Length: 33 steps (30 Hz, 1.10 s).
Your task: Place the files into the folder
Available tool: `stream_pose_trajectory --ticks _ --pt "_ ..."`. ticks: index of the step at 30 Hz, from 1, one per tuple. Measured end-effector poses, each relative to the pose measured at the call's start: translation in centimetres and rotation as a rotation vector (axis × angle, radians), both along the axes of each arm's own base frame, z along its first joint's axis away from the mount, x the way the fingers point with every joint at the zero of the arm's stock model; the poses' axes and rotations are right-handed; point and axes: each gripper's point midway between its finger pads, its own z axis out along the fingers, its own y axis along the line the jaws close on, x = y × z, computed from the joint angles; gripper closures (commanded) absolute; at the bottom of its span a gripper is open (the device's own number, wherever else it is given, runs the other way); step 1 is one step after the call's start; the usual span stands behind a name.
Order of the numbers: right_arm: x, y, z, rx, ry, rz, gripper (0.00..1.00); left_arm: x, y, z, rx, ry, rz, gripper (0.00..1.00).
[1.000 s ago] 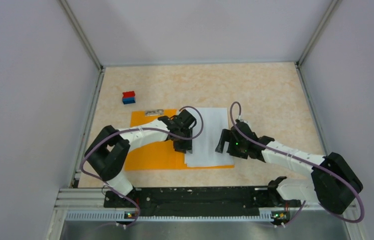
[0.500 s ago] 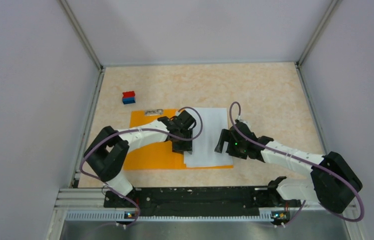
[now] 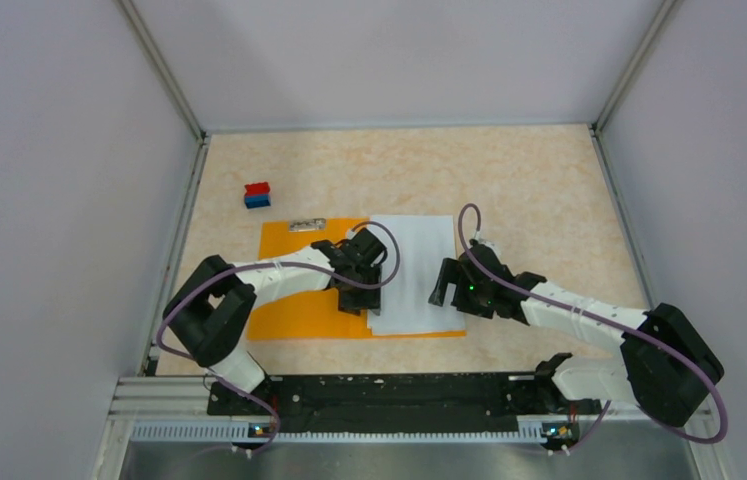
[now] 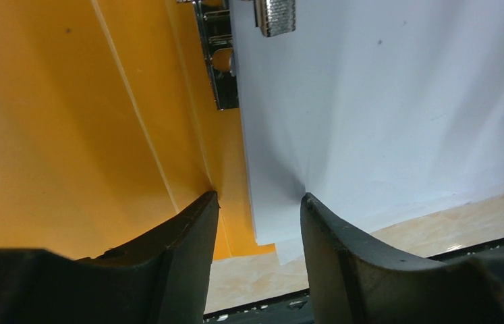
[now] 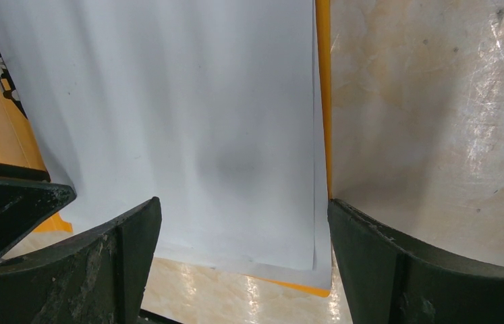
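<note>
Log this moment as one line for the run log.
files: lying on open folder, right half | left gripper: open, over files' left edge | right gripper: open, over files' right edge

Pale-grey panel walls [image 3: 49, 200] enclose a beige marbled tabletop [image 3: 519, 180], with aluminium corner posts [image 3: 162, 70] behind and a ridged metal rail [image 3: 349, 431] in front.

The files [image 3: 419, 250] are white, the folder [image 3: 294, 315] orange.

left gripper [image 3: 357, 298] covers files [image 3: 419, 270] left edge (top view); clip [image 4: 216, 61] cut off at top of left wrist view
</note>
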Motion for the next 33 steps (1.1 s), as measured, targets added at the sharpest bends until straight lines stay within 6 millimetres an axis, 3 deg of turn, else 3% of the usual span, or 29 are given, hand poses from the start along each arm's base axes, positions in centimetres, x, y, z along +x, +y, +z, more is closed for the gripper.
stream_pose_trajectory --ticks 20,33 --pt "-0.4 0.5 -0.1 -0.041 -0.005 0.013 0.07 0.0 -2.4 0.0 -0.130 0.023 -0.003 0.46" --pt "-0.7 0.7 -0.2 -0.091 0.007 0.025 0.07 0.0 -2.7 0.1 -0.149 0.025 -0.001 0.46"
